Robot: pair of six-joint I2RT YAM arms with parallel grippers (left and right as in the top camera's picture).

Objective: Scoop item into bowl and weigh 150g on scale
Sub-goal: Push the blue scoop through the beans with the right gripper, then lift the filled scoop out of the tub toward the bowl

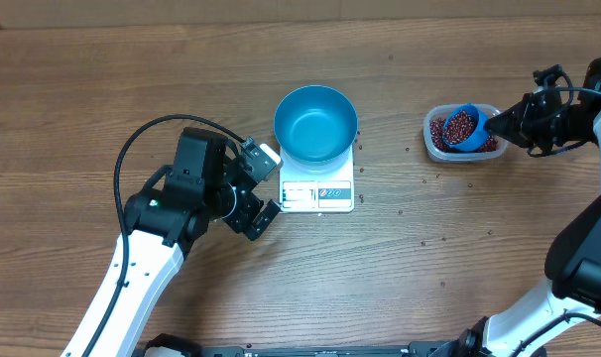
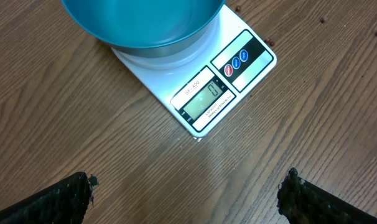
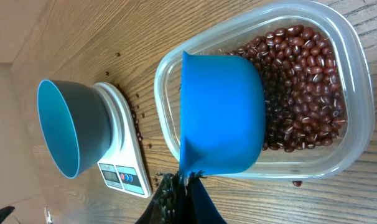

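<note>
Where the tub (image 1: 431, 134) sits at the upper right of the overhead view, the right gripper (image 1: 494, 126) reaches in from the right edge, its fingers pressed together on the handle of the scoop (image 1: 472, 139). The scoop's cup is over the tub, open side up, and holds a small heap of beans (image 1: 460, 123); the rest of the beans lie in the tub around and under it. Seen from the right wrist, the scoop (image 3: 223, 112) shows its smooth blue back across the left half of the tub (image 3: 356, 74), beans (image 3: 300, 93) fill the right half, and the dark fingers (image 3: 170, 196) pinch the handle at the bottom edge of the frame. Whether the cup touches the beans below it, I cannot tell.

At upper centre of the overhead view the bowl (image 1: 315, 124) stands on the scale (image 1: 317, 195), covering its platform so that only the front panel shows below it. Both are well apart from the tub, to its left. The left gripper (image 1: 269, 188) hangs just left of the scale's front, spread wide and holding nothing. In the left wrist view its fingertips (image 2: 76, 193) stand at the two bottom corners with bare wood between them, and the scale (image 2: 219, 93) and bowl (image 2: 139, 22) are at the top. A few beans lie loose on the table (image 1: 410, 288) between scale and tub.
</note>
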